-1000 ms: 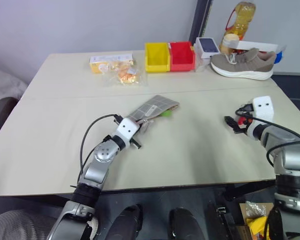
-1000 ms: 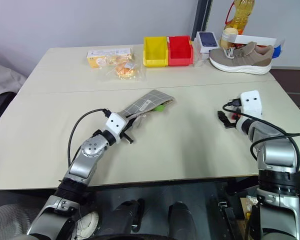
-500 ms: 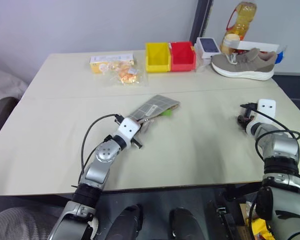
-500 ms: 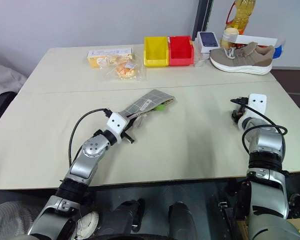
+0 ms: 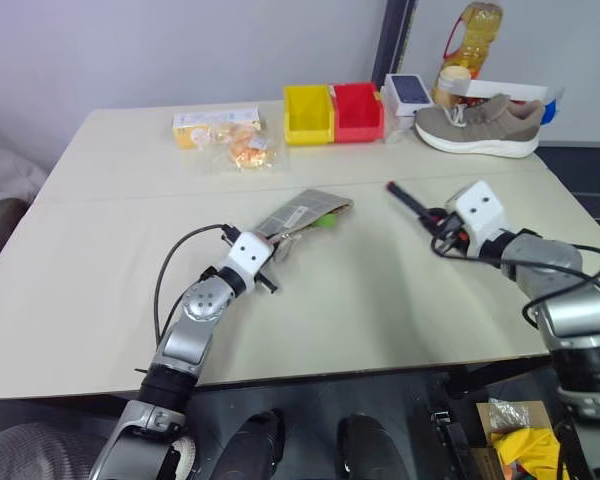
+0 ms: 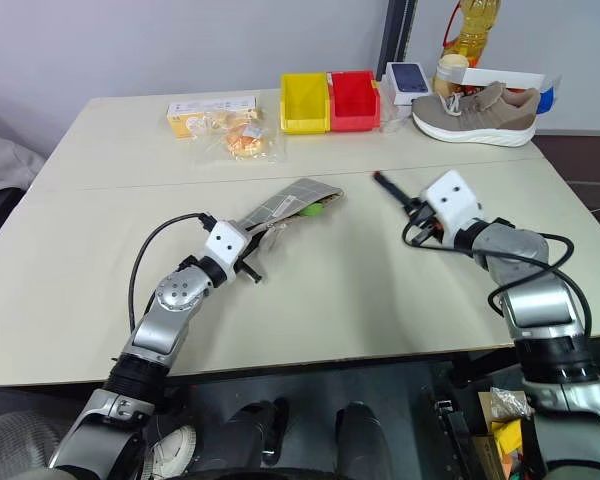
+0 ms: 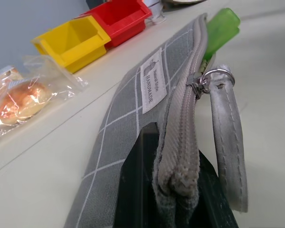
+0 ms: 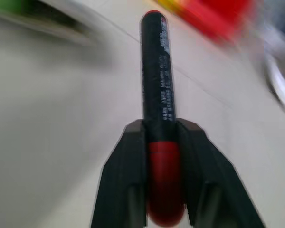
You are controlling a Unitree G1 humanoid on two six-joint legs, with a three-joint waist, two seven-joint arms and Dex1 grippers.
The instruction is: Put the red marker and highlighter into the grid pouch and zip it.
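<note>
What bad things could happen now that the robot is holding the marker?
The right tool grips the red marker only near its red end, so the long black part could tip or slip out. The highlighter already pokes out of the grid pouch mouth, so the marker might bump it back out. The left tool pinches only the pouch's zipper end, so the pouch could shift when pushed.

Back of my table (image 5: 100, 300) has a yellow bin (image 5: 306, 113) touching a red bin (image 5: 356, 110), snack packets (image 5: 225, 135) off their left, and a sneaker (image 5: 476, 125), phone box (image 5: 408, 92) and oil bottle (image 5: 470, 40) well beyond my right hand.
</note>
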